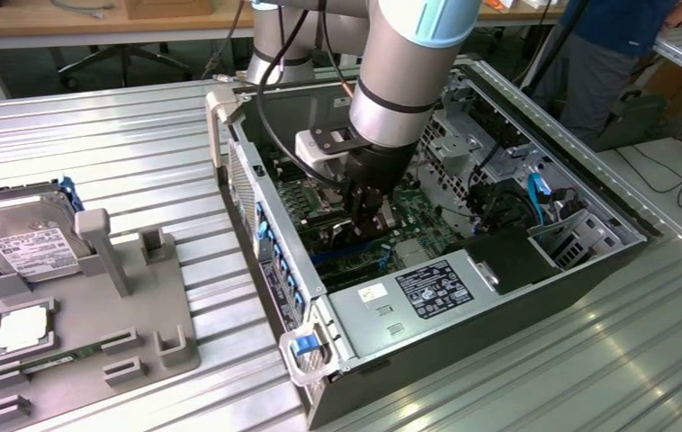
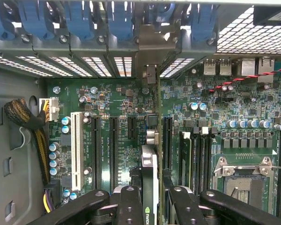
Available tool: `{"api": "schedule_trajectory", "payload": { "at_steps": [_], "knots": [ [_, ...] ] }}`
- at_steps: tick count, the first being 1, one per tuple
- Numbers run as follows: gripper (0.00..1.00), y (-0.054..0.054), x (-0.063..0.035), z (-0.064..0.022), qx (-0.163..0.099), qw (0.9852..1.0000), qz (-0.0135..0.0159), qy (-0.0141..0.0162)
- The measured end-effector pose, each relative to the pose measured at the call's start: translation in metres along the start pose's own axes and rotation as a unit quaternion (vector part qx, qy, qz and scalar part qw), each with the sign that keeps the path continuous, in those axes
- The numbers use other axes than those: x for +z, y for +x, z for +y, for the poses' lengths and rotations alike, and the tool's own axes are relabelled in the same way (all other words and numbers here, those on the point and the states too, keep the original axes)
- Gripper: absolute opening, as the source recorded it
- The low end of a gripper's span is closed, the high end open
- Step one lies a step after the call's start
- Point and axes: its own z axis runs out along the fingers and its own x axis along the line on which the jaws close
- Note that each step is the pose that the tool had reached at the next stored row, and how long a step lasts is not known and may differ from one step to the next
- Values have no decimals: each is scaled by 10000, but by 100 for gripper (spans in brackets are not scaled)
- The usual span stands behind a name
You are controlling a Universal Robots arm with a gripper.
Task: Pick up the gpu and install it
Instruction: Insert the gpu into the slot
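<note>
Claw [image 2: 153, 204]: black fingers [image 2: 130, 208] clamped on the gpu [image 2: 150, 176]; in the exterior view it sits low inside the computer case [image 1: 581, 261].
Gpu: held edge-on between the fingers, upright over the motherboard [image 2: 107, 108], its metal bracket end reaching away from the claw to the case's slotted rear wall; whether it is seated in a slot, cannot tell.
Motherboard: green, directly beneath the claw, black expansion slots [image 2: 113, 145] lying to either side of the card.
CPU socket [image 2: 243, 178]: near the claw, to one side of the card.
Computer case: open, on its side on the ribbed metal table [image 1: 101, 144], surrounding the claw.
Fixture tray [image 1: 155, 319]: grey, well apart from the claw, carrying a hard drive [image 1: 29, 243] and a memory stick [image 1: 59, 360].
Person [image 1: 605, 54]: beyond the case, far from the claw.
</note>
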Motion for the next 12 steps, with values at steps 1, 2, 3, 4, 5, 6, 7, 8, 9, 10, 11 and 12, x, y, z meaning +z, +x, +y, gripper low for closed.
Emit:
{"api": "schedule_trajectory", "payload": {
  "at_steps": [1,2,3,4,5,6,7,8,9,10,11,12],
  "knots": [
    [27,0,-1,0,0,10000,-1,0],
    [27,-1,-6,0,0,10000,-2,1],
    [27,-1,-13,0,0,10000,-2,1],
    [27,-1,-21,0,0,10000,0,0],
    [27,-1,-29,1,0,10000,1,0],
    [27,-2,-33,1,0,10000,0,0],
    [27,-2,-34,1,0,10000,0,0],
    [27,-2,-34,0,0,10000,0,1],
    [27,-2,-34,0,0,10000,0,1],
    [27,-1,-33,1,0,10000,2,0],
    [27,-1,-30,1,0,10000,2,0],
    [27,-1,-26,1,0,10000,2,0]
  ]
}}
